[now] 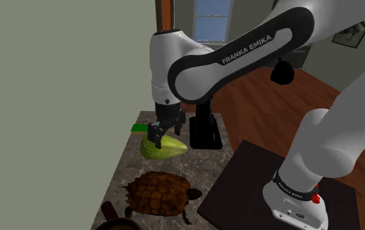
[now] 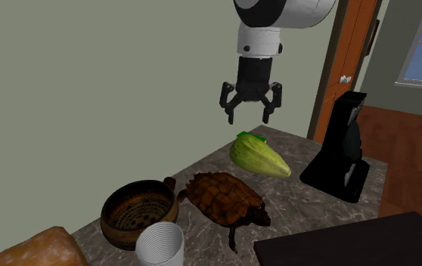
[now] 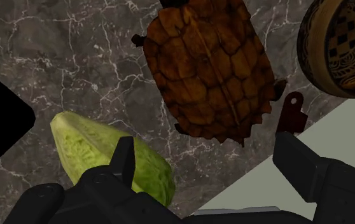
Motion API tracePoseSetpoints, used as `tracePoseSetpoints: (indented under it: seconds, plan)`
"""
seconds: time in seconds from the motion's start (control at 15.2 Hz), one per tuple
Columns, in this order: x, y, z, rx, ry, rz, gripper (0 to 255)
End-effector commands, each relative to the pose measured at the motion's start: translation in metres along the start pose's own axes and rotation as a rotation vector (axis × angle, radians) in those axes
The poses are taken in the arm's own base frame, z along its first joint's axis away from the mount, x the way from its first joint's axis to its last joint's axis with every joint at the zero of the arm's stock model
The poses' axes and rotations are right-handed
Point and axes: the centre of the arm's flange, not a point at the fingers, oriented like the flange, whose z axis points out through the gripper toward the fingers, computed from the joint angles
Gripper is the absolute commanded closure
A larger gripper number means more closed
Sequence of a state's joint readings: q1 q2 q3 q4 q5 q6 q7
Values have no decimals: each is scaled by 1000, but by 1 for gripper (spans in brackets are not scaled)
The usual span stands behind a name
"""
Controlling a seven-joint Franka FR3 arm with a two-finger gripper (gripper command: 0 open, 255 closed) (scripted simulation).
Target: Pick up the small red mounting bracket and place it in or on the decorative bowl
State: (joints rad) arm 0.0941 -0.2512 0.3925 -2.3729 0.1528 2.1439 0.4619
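- Clearly, one small dark-red bracket [image 3: 292, 109] lies on the marbled tabletop [image 3: 74, 57], close by the wall, between the turtle figure [image 2: 221, 198] and the bowl [image 2: 138, 214].
- One end effector [image 2: 250, 106], its fingers spread and holding nothing, hangs above the pale green leafy vegetable [image 2: 259, 156]. The bracket sits beyond the turtle figure from it, untouched.
- There is one brown patterned bowl, one turtle figure, one vegetable, one white ribbed cup [image 2: 159, 245] and one black appliance [image 2: 339, 151].
- The arm [image 1: 250, 49] reads "FRANKA EMIKA".
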Motion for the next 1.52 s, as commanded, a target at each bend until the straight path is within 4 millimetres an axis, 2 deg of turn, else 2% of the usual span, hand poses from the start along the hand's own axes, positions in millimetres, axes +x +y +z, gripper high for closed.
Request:
tracePoseSetpoints:
  seconds: [0.0,1.45]
  plan:
    - [7,-21,19,-1,-2,7,0]
    - [91,-228,212,-37,-31,73,0]
